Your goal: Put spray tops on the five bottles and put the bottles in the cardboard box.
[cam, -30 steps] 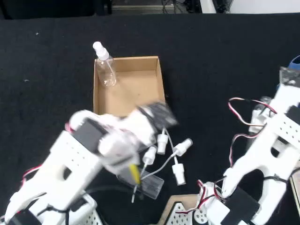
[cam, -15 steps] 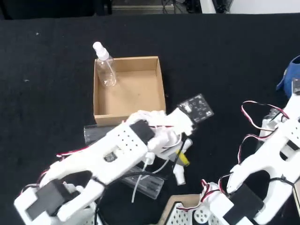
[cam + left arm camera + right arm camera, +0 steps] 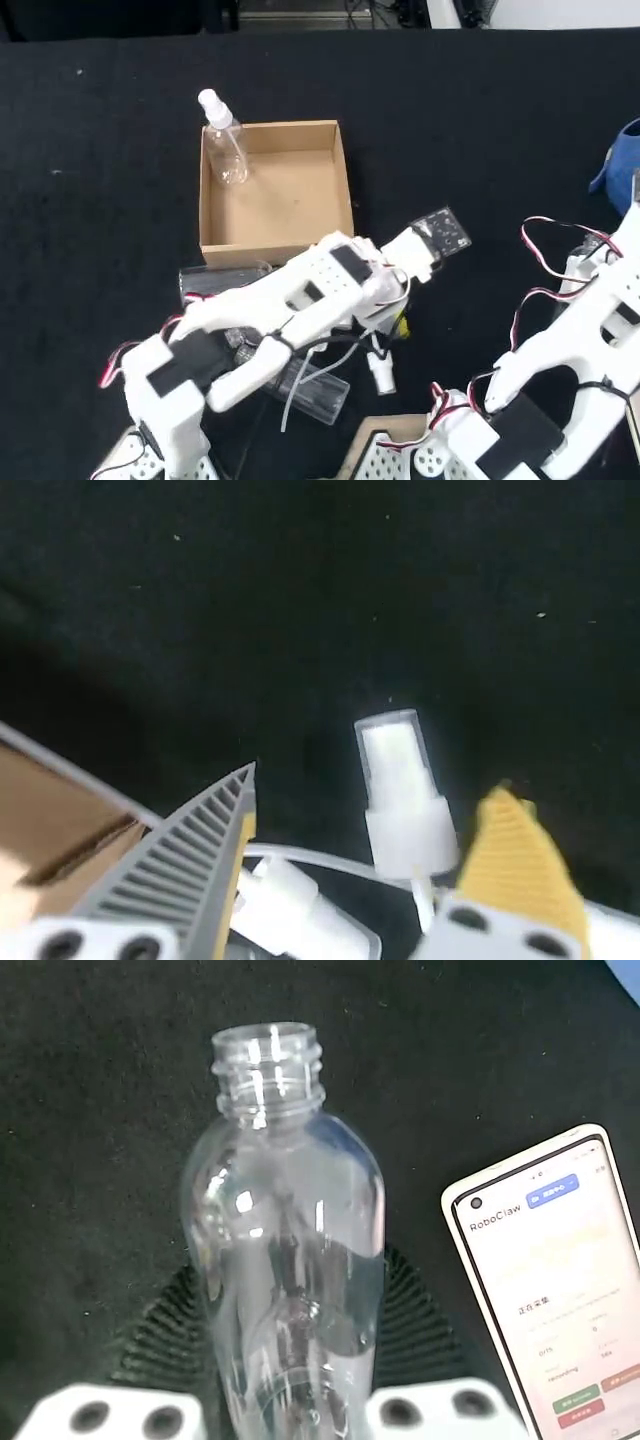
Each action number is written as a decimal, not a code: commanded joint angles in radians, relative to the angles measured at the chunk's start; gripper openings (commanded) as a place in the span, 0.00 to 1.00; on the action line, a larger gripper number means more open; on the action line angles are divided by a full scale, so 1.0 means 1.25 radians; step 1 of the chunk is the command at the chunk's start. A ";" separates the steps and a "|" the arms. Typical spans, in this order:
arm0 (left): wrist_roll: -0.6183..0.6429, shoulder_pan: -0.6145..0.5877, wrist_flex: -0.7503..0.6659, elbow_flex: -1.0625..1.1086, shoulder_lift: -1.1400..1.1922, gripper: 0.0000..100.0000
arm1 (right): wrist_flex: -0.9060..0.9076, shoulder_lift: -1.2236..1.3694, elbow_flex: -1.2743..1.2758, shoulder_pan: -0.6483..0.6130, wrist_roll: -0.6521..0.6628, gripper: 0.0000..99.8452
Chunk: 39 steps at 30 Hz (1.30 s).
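Note:
A white spray top [image 3: 405, 800] lies on the black table between the fingers of my open left gripper [image 3: 375, 785], and a second spray top [image 3: 290, 910] lies beside it. From above, the left gripper [image 3: 395, 320] hovers over the loose spray tops [image 3: 380, 372], just right of the cardboard box [image 3: 345, 190]. A capped bottle [image 3: 226, 150] leans in the box's far left corner. Uncapped clear bottles [image 3: 312, 388] lie near the left arm's base. My right gripper [image 3: 290, 1360] is shut on an open-necked clear bottle [image 3: 285, 1250], held at the table's right side [image 3: 588, 252].
A phone [image 3: 560, 1290] lies on the table beside the held bottle. A blue object [image 3: 618, 160] sits at the right edge. Another clear bottle [image 3: 210, 283] lies just in front of the box. Open black table stretches behind and left of the box.
My left arm has swung right from in front of the box to above the spray tops. The right arm with its bottle has shifted slightly toward the right edge.

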 commanded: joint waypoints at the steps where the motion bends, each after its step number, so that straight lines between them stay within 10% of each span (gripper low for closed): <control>1: 0.007 0.010 0.043 -0.091 0.015 0.13 | -0.018 -0.007 -0.048 0.020 0.006 0.02; 11: 0.047 0.048 0.101 -0.107 0.017 0.03 | -0.018 -0.007 -0.047 0.015 0.006 0.02; 27: 0.041 0.018 0.500 -0.391 -0.001 0.03 | -0.011 -0.012 -0.098 -0.027 -0.002 0.02; 39: -0.022 -0.133 0.721 -0.423 -0.470 0.03 | 0.196 -0.014 -0.284 -0.155 -0.115 0.02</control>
